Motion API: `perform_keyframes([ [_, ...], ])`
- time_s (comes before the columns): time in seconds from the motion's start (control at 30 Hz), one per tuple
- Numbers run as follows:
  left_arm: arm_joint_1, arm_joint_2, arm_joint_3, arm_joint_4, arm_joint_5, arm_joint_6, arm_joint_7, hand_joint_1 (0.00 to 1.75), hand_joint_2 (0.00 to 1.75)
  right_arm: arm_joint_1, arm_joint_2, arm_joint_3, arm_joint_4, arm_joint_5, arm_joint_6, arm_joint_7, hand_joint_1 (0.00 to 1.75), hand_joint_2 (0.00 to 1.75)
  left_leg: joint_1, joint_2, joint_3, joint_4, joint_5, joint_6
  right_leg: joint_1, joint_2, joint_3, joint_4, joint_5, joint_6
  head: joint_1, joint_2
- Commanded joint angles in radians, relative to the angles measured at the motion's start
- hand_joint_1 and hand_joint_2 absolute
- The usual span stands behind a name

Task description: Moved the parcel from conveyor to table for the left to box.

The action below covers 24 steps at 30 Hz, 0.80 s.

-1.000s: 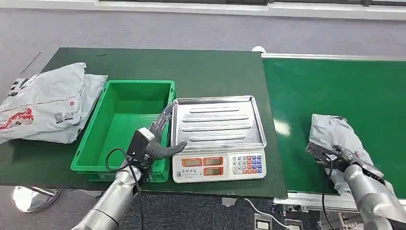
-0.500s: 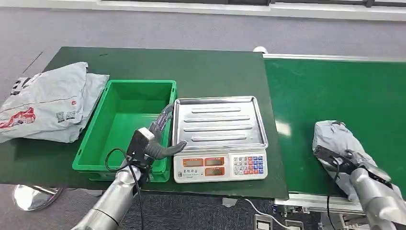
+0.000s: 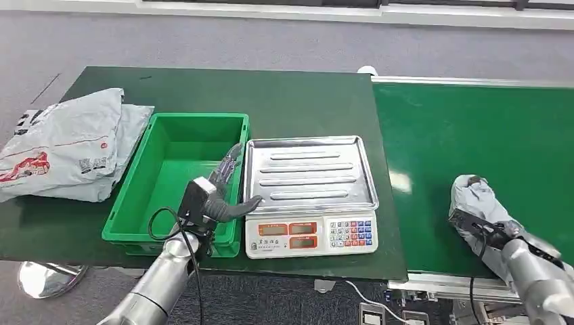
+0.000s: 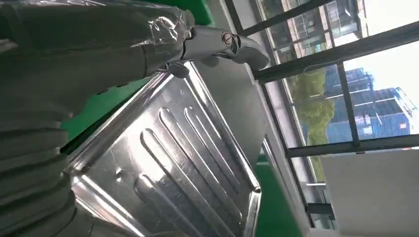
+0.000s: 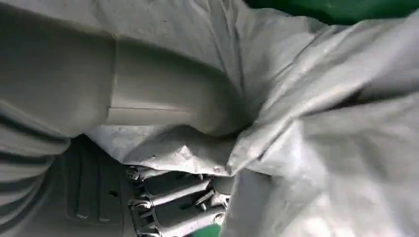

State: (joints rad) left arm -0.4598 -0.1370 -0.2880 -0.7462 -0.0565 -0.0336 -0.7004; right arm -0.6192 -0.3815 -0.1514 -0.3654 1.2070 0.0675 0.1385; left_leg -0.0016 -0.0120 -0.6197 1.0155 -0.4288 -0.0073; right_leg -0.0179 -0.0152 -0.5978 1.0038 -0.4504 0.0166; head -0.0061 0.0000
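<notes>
Grey floor behind a dark green table [image 3: 298, 95] and a green conveyor belt [image 3: 474, 135], with the right hand gripping a parcel on the belt.

On the conveyor's near right part lies the grey plastic parcel [image 3: 477, 203], crumpled; the right hand [image 3: 497, 233] has its thumb and fingers closed around the bag's folds, as the right wrist view shows with the film [image 5: 316, 123] bunched against the thumb and dark fingers [image 5: 173, 202]. On the table stand an empty green crate [image 3: 176, 176] and, just beside it on the right, a weighing scale [image 3: 308, 196] with a ribbed steel pan and a keypad. The left hand [image 3: 227, 193] hovers at the crate's right wall by the pan's edge, fingers spread and holding nothing. Two more grey mailer bags [image 3: 68, 145] lie stacked at the table's left end.
</notes>
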Motion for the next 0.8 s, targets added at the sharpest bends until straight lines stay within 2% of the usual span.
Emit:
perform_keyframes([
  [0.03,-0.023,0.017,-0.003,0.029,0.000,0.001,0.002,0.00,1.75,-0.037,0.019,0.027,0.078,-0.007,0.005,-0.002,1.75,1.75,0.001,0.003,0.002,-0.001,-0.001,-0.001,0.001,0.003,0.002,-0.002,0.000,-0.001,0.000,0.000],
  [0.27,-0.005,0.026,0.006,0.008,0.001,0.008,0.002,0.00,1.75,-0.061,0.056,0.000,0.035,-0.053,-0.128,-0.081,1.75,1.75,0.001,0.006,0.002,-0.001,-0.001,-0.001,0.001,0.006,0.001,-0.001,0.001,-0.001,0.000,0.000],
  [0.4,-0.005,0.026,0.006,0.008,0.001,0.008,0.002,0.00,1.75,-0.061,0.056,0.000,0.035,-0.053,-0.128,-0.081,1.75,1.75,0.001,0.005,0.002,-0.001,-0.001,-0.001,0.001,0.005,0.000,-0.001,0.001,-0.001,0.000,0.000],
  [0.5,0.002,0.027,0.010,0.002,0.001,0.011,0.002,0.00,1.75,-0.058,0.072,-0.041,-0.007,-0.107,-0.263,-0.173,1.75,1.75,0.001,0.005,0.002,-0.001,-0.001,-0.001,0.001,0.006,0.001,-0.001,0.001,-0.001,0.000,0.000],
  [0.53,0.008,0.030,0.011,-0.006,0.000,0.013,0.002,0.00,1.75,-0.060,0.087,-0.076,-0.029,-0.164,-0.317,-0.257,1.75,1.75,0.000,0.005,0.001,-0.001,-0.001,-0.001,0.000,0.005,0.000,-0.001,0.001,-0.001,0.000,0.000],
  [0.57,0.010,0.032,0.010,-0.009,-0.001,0.012,0.002,0.00,1.75,-0.056,0.090,-0.084,-0.049,-0.182,-0.346,-0.296,1.75,1.75,0.000,0.006,0.002,-0.001,-0.001,-0.001,0.000,0.006,0.001,-0.001,0.001,-0.001,0.000,0.000],
  [0.6,0.014,0.033,0.011,-0.013,0.000,0.010,0.002,0.00,1.75,-0.042,0.099,-0.120,-0.104,-0.230,-0.425,-0.359,1.75,1.75,0.001,0.009,0.003,-0.002,-0.002,-0.001,0.001,0.009,0.001,-0.002,0.001,-0.002,0.000,0.000],
  [0.63,0.014,0.033,0.010,-0.013,0.000,0.009,0.002,0.00,1.75,-0.033,0.101,-0.133,-0.133,-0.253,-0.456,-0.396,1.75,1.75,0.000,0.007,0.002,-0.001,-0.001,-0.001,0.000,0.007,0.000,-0.001,0.001,-0.001,0.000,0.000],
  [0.67,0.016,0.032,0.008,-0.013,-0.001,0.004,0.002,0.00,1.75,0.008,0.105,-0.180,-0.241,-0.343,-0.522,-0.495,1.75,1.75,0.000,0.008,0.003,-0.002,-0.001,-0.001,0.000,0.009,0.001,-0.001,0.001,-0.002,0.000,0.000],
  [0.7,0.015,0.030,0.006,-0.011,-0.003,0.002,0.002,0.00,1.75,0.032,0.106,-0.200,-0.309,-0.386,-0.548,-0.545,1.75,1.75,0.000,0.006,0.001,-0.001,-0.001,-0.001,0.000,0.007,-0.001,-0.001,0.001,-0.001,0.000,0.000],
  [0.73,0.013,0.028,-0.002,-0.008,-0.004,0.001,0.002,0.00,1.75,0.115,0.112,-0.208,-0.499,-0.465,-0.545,-0.558,1.75,1.75,0.000,0.005,0.002,-0.002,-0.001,-0.001,0.000,0.006,0.000,-0.001,0.000,-0.002,0.000,0.000],
  [0.8,0.003,0.020,-0.009,0.007,-0.006,-0.002,0.002,0.00,1.75,0.177,0.118,-0.210,-0.674,-0.520,-0.539,-0.573,1.75,1.75,0.001,0.002,0.001,-0.002,-0.001,-0.001,0.001,0.002,0.000,-0.001,0.000,-0.002,0.000,0.000],
])
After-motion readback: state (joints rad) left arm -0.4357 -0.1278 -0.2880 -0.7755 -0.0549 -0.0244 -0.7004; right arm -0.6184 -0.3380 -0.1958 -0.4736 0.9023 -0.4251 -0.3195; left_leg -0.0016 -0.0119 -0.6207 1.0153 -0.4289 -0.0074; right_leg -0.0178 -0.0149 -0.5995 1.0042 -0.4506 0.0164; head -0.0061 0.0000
